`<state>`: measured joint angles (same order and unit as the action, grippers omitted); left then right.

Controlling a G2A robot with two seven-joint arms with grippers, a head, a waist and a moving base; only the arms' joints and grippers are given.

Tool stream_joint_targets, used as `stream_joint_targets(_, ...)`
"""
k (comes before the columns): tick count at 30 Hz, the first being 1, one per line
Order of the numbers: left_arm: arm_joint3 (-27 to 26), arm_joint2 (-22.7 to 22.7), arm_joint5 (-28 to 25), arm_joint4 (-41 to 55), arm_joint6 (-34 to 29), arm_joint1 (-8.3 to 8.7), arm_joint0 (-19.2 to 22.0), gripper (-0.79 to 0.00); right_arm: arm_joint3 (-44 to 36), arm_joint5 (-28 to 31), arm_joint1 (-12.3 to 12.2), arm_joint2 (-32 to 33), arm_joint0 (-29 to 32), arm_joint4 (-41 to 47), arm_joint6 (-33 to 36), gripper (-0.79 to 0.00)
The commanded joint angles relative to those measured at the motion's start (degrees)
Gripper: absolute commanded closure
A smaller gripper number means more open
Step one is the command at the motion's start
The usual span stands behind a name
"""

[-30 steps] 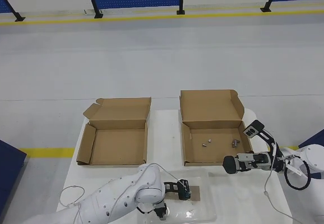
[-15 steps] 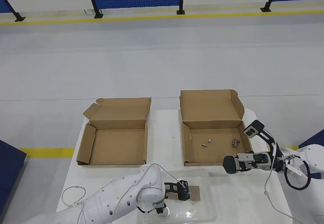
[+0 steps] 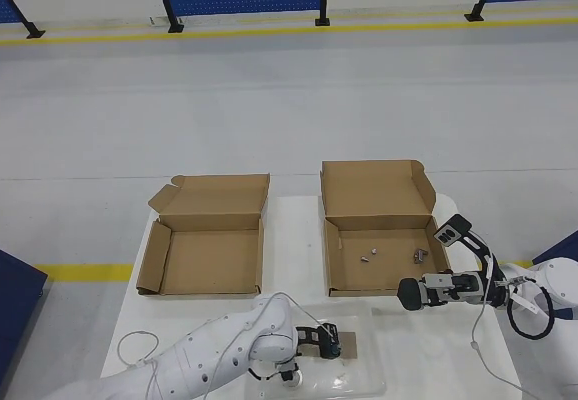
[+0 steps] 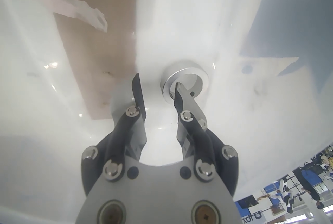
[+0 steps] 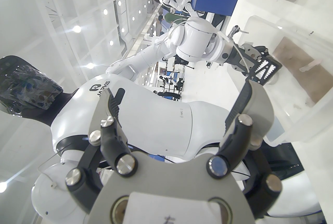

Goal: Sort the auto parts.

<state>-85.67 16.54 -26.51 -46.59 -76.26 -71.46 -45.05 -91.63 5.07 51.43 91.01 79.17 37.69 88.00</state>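
Two open cardboard boxes sit side by side on the white counter point(image 3: 291, 225), flaps folded up at the far side. The left box point(image 3: 209, 262) has a bare brown floor; the right box point(image 3: 341, 268) holds small grey parts point(image 3: 366, 254) in two little clusters, too tiny to count surely. Near the counter's front edge lies one clear plastic tray point(image 3: 364, 375) with rounded glossy walls. Inside it the left gripper point(image 4: 156, 84) stands with its serrated black fingers apart, one tip dipped into the bore of a single smooth silver metal ring point(image 4: 182, 72), the other outside, not touching it. One pale translucent plastic clip point(image 4: 78, 11) lies farther off. The right gripper point(image 5: 179, 94) hangs spread wide, just near of the right box
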Motion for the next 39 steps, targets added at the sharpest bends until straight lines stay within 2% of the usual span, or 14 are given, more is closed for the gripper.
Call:
stream_joint_targets(1,0.27,-0.01,0.64,-0.91,0.50,-0.16,0.02,-0.166,0.00,0.00,0.00,0.00,0.00,0.00,0.00,-0.785)
stream_joint_targets(8,-0.28,0.69,4.25,-4.97,2.66,-0.33,-0.36,-0.160,0.00,0.00,0.00,0.00,0.00,0.00,0.00,-0.785)
stream_joint_targets(11,-0.56,1.08,4.64,-5.12,2.22,-0.21,-0.79,-0.197,0.00,0.00,0.00,0.00,0.00,0.00,0.00,-0.785)
stream_joint_targets(15,-0.68,1.50,2.71,-3.95,1.52,-0.11,-0.91,-0.292,0.00,0.00,0.00,0.00,0.00,0.00,0.00,-0.785)
stream_joint_targets(18,-1.04,1.65,2.78,-4.09,1.24,-0.08,-1.24,-0.302,0.00,0.00,0.00,0.00,0.00,0.00,0.00,-0.785)
stream_joint_targets(27,-1.99,2.02,3.12,-5.82,1.01,-0.07,-1.86,-0.296,0.00,0.00,0.00,0.00,0.00,0.00,0.00,-0.785)
stream_joint_targets(34,-0.36,1.47,2.86,-6.48,1.54,-0.88,-1.86,-0.299,0.00,0.00,0.00,0.00,0.00,0.00,0.00,-0.785)
stream_joint_targets(38,0.54,0.95,3.17,-7.31,1.78,-1.51,-1.83,-0.259,0.00,0.00,0.00,0.00,0.00,0.00,0.00,-0.785)
stream_joint_targets(39,0.74,0.83,3.26,-7.51,1.86,-1.68,-1.81,-0.200,0.00,0.00,0.00,0.00,0.00,0.00,0.00,-0.785)
